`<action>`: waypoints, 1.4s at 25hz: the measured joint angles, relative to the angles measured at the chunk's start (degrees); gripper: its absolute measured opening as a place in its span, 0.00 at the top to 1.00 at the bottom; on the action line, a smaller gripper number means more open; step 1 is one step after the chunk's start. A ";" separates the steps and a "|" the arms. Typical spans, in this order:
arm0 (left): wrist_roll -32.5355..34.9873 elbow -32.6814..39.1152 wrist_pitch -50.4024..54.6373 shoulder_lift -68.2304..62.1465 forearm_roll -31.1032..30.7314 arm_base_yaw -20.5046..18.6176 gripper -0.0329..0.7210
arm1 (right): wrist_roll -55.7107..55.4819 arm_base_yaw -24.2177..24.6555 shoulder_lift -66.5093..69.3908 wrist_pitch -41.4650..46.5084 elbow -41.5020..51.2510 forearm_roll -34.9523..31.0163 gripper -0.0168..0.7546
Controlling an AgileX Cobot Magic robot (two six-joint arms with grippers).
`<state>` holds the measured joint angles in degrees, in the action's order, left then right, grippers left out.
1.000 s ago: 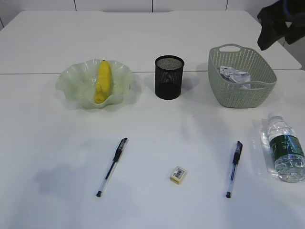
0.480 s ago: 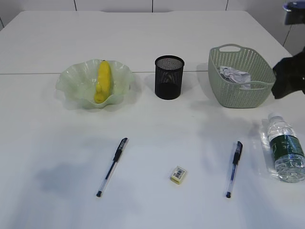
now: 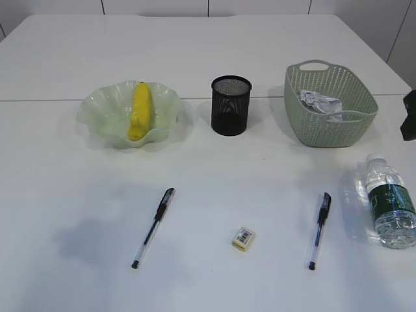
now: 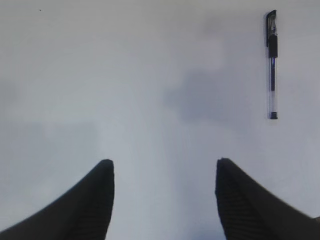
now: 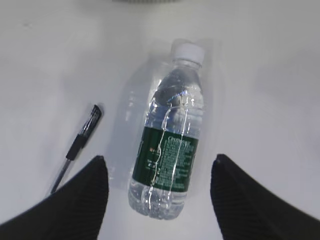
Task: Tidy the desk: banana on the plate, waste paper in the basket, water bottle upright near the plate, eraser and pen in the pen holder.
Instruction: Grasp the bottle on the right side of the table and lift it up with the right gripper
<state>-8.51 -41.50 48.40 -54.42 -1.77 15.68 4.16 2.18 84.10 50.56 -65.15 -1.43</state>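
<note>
The banana (image 3: 140, 110) lies in the green plate (image 3: 97, 107) and the waste paper (image 3: 320, 104) sits inside the basket (image 3: 329, 130). Between them stands the black pen holder (image 3: 231, 105). On the desk (image 3: 208, 175) lie two pens (image 3: 153, 227) (image 3: 319, 229), the eraser (image 3: 243, 238) and the water bottle (image 3: 389, 201) on its side. My right gripper (image 5: 159, 162) hovers open above the bottle (image 5: 172, 145), fingers on either side of its lower half, not touching. My left gripper (image 4: 163, 167) is open over bare desk, with one pen (image 4: 271, 64) ahead to its right.
A dark part of the right arm (image 3: 409, 116) shows at the right edge of the exterior view, beside the basket. A seam (image 3: 39, 99) crosses the desk behind the plate. The right pen (image 5: 77, 147) lies just left of the bottle.
The right arm has come down from above the basket's far right corner and slid out toward the right edge of the exterior view. No object on the desk has moved.
</note>
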 joint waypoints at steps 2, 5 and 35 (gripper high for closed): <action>0.00 0.00 -0.12 0.00 0.08 0.00 0.35 | 0.00 0.00 0.10 -1.84 0.00 -0.03 0.35; 0.00 0.00 -0.83 0.00 0.92 0.00 0.35 | -0.11 0.00 1.39 -3.89 0.00 -0.73 0.35; 0.00 0.00 -2.74 -0.08 -1.76 0.00 0.35 | -8.20 2.27 20.54 -13.52 -7.22 4.53 0.35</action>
<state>-8.51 -41.50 45.67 -54.50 -3.52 15.68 -4.05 4.45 104.63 37.04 -72.37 3.10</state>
